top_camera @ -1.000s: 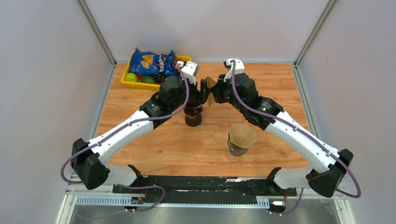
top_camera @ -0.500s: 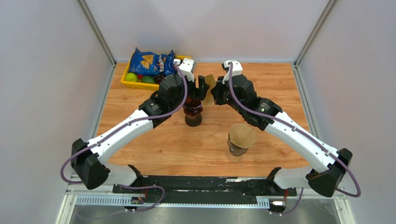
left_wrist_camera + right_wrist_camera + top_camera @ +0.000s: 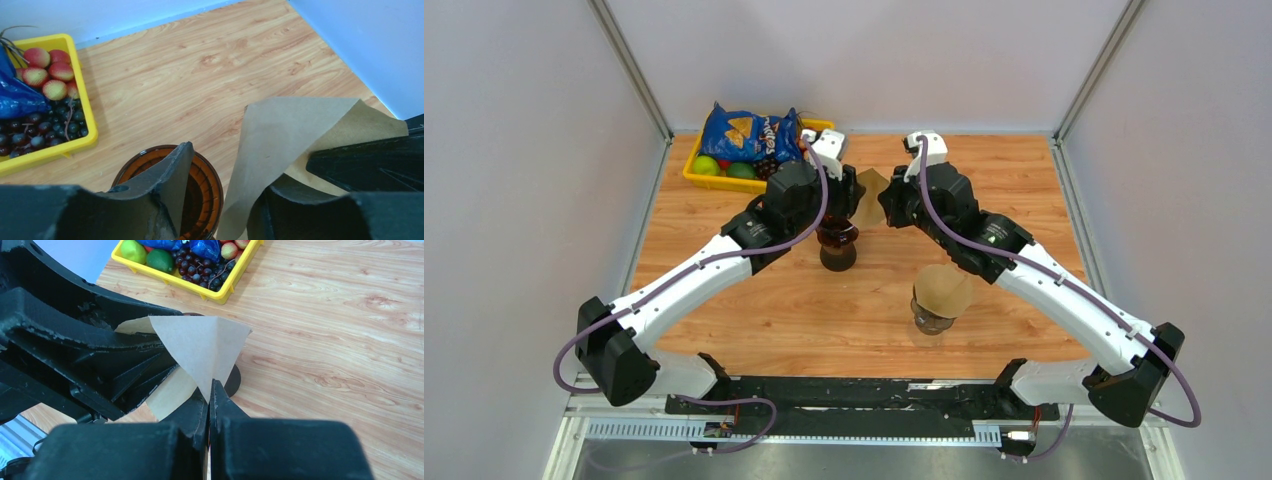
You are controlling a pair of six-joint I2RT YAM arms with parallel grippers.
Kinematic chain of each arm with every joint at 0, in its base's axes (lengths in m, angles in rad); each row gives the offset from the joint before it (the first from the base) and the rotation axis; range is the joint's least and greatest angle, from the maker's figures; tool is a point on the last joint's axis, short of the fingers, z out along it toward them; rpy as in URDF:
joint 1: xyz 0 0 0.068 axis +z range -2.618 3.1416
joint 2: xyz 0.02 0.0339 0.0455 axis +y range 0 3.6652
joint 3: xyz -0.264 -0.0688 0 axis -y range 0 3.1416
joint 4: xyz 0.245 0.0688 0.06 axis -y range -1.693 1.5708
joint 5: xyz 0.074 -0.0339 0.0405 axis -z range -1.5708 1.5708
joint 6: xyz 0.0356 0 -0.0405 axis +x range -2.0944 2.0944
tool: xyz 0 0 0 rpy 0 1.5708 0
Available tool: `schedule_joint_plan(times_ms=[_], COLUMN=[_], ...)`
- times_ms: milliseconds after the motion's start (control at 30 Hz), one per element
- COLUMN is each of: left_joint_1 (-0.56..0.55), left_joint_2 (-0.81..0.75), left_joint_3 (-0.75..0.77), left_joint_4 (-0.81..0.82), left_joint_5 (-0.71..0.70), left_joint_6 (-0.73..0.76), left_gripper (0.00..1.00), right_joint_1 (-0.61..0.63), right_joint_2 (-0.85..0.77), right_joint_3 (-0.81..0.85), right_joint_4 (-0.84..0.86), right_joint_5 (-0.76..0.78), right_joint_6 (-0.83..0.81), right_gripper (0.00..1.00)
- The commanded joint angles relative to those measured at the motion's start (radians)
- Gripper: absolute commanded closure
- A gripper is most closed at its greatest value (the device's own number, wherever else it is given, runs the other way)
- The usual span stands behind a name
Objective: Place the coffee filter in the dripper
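Wide wooden counter (image 3: pixel 774 300), pale grain with a smooth sheen, and both white arms reach in to meet near the upper centre of the top view. The job looks about halfway: the filter is up in the air and not yet seated, so it has to be spread open and lowered into the cone.

Upper left, a glossy yellow plastic tray (image 3: pixel 689 180) holds fruit and a crinkly blue snack bag (image 3: pixel 749 133). Lower right of centre, a stack of spare brown papers (image 3: pixel 942 290) caps a glass jar.

Now the dripper (image 3: pixel 202 190): a round, amber, see-through funnel with ribbed walls, standing empty at the bottom of the left wrist view.

Just above and right of it hangs the coffee filter (image 3: pixel 205 347), thin matte tan paper, folded to a fan with crisp creases. The right hand (image 3: pixel 210 390) is clenched on its pointed corner. The left hand (image 3: pixel 233 166) straddles one flap with its matte black fingers apart, and I see no pinch there yet.
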Motion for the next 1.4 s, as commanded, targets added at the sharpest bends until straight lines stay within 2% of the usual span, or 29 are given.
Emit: schedule_joint_plan(times_ms=[0, 167, 500, 633, 800, 1000, 1067, 1133, 1300, 1367], left_joint_1=[-0.004, -0.004, -0.004, -0.004, -0.003, -0.004, -0.004, -0.003, -0.003, -0.004], left_joint_2=[-0.028, -0.043, -0.100, -0.101, -0.098, -0.102, -0.107, -0.117, -0.143, -0.148], left_joint_3=[0.009, -0.004, -0.049, -0.048, -0.045, -0.038, -0.038, -0.041, -0.044, -0.044], left_joint_4=[0.010, 0.010, 0.010, -0.001, -0.007, -0.007, -0.013, -0.019, -0.065, -0.091], left_joint_5=[0.048, 0.038, -0.060, -0.065, -0.039, -0.010, -0.001, 0.001, -0.050, -0.067], left_joint_6=[0.015, 0.015, 0.016, 0.015, 0.007, -0.041, -0.050, -0.056, -0.074, -0.078], left_gripper=[0.54, 0.67, 0.82, 0.85, 0.86, 0.91, 0.93, 0.94, 0.97, 0.97], right_joint_1=[0.006, 0.005, 0.003, 0.003, 0.003, 0.002, 0.003, 0.002, 0.002, 0.003], right_joint_2=[-0.012, -0.016, -0.009, 0.006, 0.017, 0.036, 0.034, 0.026, -0.059, -0.103], right_joint_3=[0.000, -0.005, -0.011, 0.001, 0.020, 0.065, 0.072, 0.073, 0.000, -0.046], right_joint_4=[0.026, 0.026, 0.001, -0.012, -0.011, -0.006, 0.003, 0.010, 0.094, 0.139], right_joint_5=[-0.014, 0.020, 0.111, 0.112, 0.038, -0.137, -0.169, -0.175, -0.199, -0.221], right_joint_6=[-0.014, -0.025, -0.057, -0.060, -0.060, -0.060, -0.059, -0.062, -0.061, -0.075], right_gripper=[1.00, 1.00, 1.00, 1.00, 1.00, 0.89, 0.83, 0.72, 0.36, 0.19])
